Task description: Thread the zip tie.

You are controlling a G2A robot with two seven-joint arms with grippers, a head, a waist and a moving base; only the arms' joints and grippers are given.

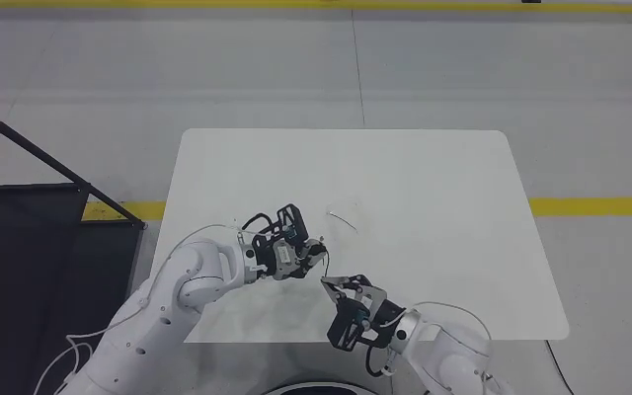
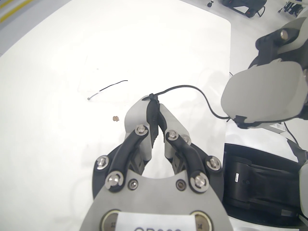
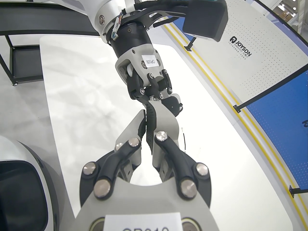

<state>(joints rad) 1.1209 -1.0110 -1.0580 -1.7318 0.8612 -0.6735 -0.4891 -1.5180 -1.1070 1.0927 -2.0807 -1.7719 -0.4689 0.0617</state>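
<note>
Closest in, the right gripper (image 3: 147,114) is pinched tight, and seen from the other wrist it appears to have the tail end of the zip tie (image 2: 190,87). The left gripper (image 2: 153,102), just beside it and facing it tip to tip, is clamped on the tie's head. The black strap bows between them above the white table (image 1: 444,188), held that way, I'd judge, so tail can be brought round to head for threading. A second tie (image 2: 108,88) lies loose on the table farther off, a brown crumb (image 2: 116,118) nearer.
</note>
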